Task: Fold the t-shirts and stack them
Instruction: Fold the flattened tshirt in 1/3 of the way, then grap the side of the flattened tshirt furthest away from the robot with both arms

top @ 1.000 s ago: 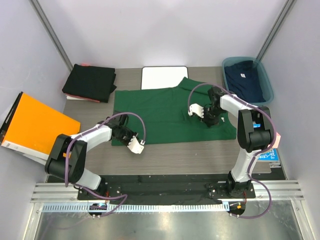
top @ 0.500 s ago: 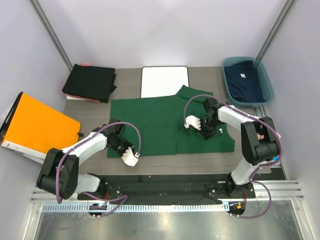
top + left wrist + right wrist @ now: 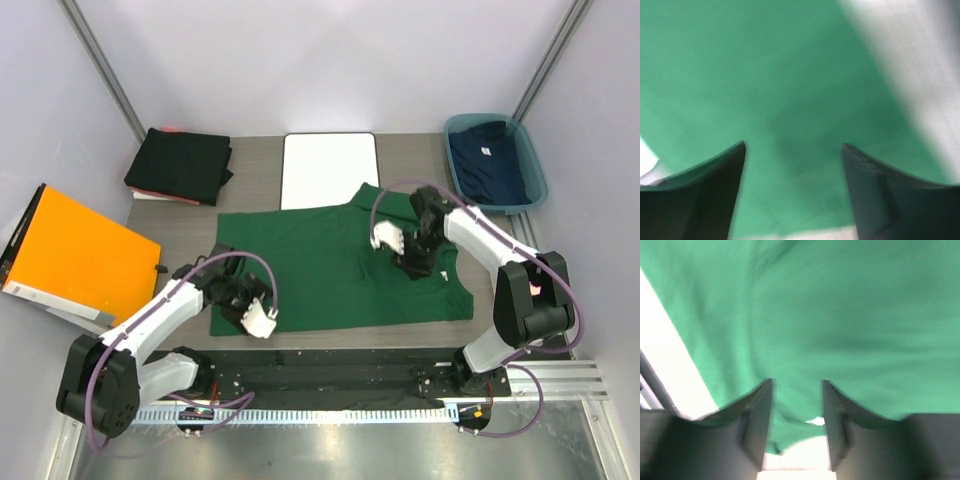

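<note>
Bare tabletop [image 3: 412,150] between white board [image 3: 329,170] and blue bin [image 3: 500,207] lets me pass, black folded t-shirts [image 3: 180,165] block far left

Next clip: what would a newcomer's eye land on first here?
The dark green t-shirt spread flat in the middle, with the left gripper open by its near-left corner and the right gripper open over its right part. Next, the bright orange folder at left and the navy t-shirt in the blue bin, far right.

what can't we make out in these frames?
- Left wrist: blur; whether the left hand touches the green shirt.
- Right wrist: blur; same for the right hand.
- Top: how many shirts in the black stack; top layer hides the rest.
</note>
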You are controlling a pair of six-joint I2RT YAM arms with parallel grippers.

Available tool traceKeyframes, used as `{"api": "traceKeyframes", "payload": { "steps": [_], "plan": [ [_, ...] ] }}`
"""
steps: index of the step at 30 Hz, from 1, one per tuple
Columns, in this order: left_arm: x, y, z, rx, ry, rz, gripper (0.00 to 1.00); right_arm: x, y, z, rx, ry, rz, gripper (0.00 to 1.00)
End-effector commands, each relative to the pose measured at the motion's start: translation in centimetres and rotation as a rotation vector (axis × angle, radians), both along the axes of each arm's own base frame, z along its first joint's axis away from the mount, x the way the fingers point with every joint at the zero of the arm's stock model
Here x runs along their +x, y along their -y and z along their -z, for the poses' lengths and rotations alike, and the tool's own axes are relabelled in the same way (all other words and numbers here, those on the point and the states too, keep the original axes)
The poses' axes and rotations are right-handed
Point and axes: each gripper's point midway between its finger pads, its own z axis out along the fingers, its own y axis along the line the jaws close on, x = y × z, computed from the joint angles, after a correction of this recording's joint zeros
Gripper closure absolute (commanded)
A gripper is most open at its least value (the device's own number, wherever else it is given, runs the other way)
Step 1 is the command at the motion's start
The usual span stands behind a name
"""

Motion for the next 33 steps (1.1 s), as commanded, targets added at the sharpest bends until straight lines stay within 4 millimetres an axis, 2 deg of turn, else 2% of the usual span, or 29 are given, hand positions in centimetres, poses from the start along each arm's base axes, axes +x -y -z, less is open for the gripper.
{"api": "traceKeyframes", "payload": {
  "steps": [1, 2, 3, 4, 5, 6, 7, 8, 9, 10, 11, 12, 13, 14, 15, 16, 17, 20, 25, 29, 33],
  "plan": [
    [7.4, 2.1, -7.4, -0.135, 0.202, -0.200, 0.13, 5.9, -3.7, -8.3, 0.195, 0.153, 0.071, 0.45],
    [8.7, 2.3, -8.3, -0.149, 0.229, -0.235, 0.11, 6.8, -4.2, -9.1, 0.235, 0.151, 0.091, 0.43],
    [10.8, 2.7, -9.6, -0.172, 0.251, -0.284, 0.10, 9.2, -4.8, -10.0, 0.267, 0.178, 0.118, 0.41],
    [12.1, 2.4, -10.0, -0.159, 0.262, -0.324, 0.09, 10.9, -4.2, -10.1, 0.284, 0.175, 0.182, 0.40],
    [14.1, 2.6, -12.0, -0.179, 0.301, -0.349, 0.04, 12.2, -4.0, -10.1, 0.307, 0.148, 0.272, 0.40],
    [15.6, 1.9, -12.2, -0.187, 0.283, -0.424, 0.00, 14.5, -4.2, -11.9, 0.364, 0.181, 0.311, 0.35],
    [16.8, 1.7, -11.1, -0.165, 0.241, -0.451, 0.00, 16.5, -3.1, -9.4, 0.364, 0.111, 0.393, 0.29],
    [18.7, 1.8, -12.7, -0.187, 0.257, -0.467, 0.00, 17.7, -2.7, -9.3, 0.390, 0.076, 0.478, 0.29],
    [19.8, 0.7, -12.7, -0.189, 0.249, -0.502, 0.00, 19.9, -2.8, -10.5, 0.444, 0.088, 0.499, 0.29],
    [21.2, 0.4, -12.0, -0.188, 0.247, -0.512, 0.00, 21.3, -1.4, -8.4, 0.452, 0.040, 0.557, 0.28],
    [22.1, -0.1, -12.3, -0.187, 0.268, -0.516, 0.00, 22.4, -1.1, -7.8, 0.462, 0.016, 0.615, 0.28],
    [22.9, -0.8, -12.1, -0.179, 0.278, -0.524, 0.00, 24.4, -0.7, -8.5, 0.479, 0.061, 0.631, 0.28],
    [22.9, -1.4, -11.2, -0.135, 0.259, -0.507, 0.00, 25.2, -0.1, -7.9, 0.471, 0.067, 0.657, 0.28],
    [23.8, -1.8, -10.9, -0.114, 0.247, -0.509, 0.00, 26.0, 0.1, -6.3, 0.460, 0.055, 0.677, 0.27],
    [24.2, -2.6, -10.4, -0.090, 0.227, -0.523, 0.00, 26.7, 0.1, -6.3, 0.467, 0.070, 0.691, 0.27],
    [24.3, -3.0, -10.1, -0.065, 0.205, -0.525, 0.00, 27.0, 0.1, -5.7, 0.463, 0.063, 0.698, 0.27],
    [24.6, -3.2, -9.8, -0.045, 0.177, -0.530, 0.00, 27.5, 1.9, -4.8, 0.455, 0.061, 0.735, 0.27],
    [25.4, -3.6, -10.0, -0.035, 0.182, -0.539, 0.00, 27.9, 2.9, -3.1, 0.444, 0.045, 0.766, 0.28],
    [25.1, -3.5, -9.6, -0.023, 0.184, -0.509, 0.00, 28.9, 6.0, -2.7, 0.457, 0.064, 0.856, 0.30],
    [25.2, -3.8, -8.9, 0.009, 0.175, -0.493, 0.00, 28.4, 7.5, -1.4, 0.438, 0.041, 0.900, 0.34],
    [25.9, -3.5, -9.1, 0.008, 0.183, -0.478, 0.00, 27.2, 7.8, -0.4, 0.429, 0.001, 0.917, 0.35]
  ]
}}
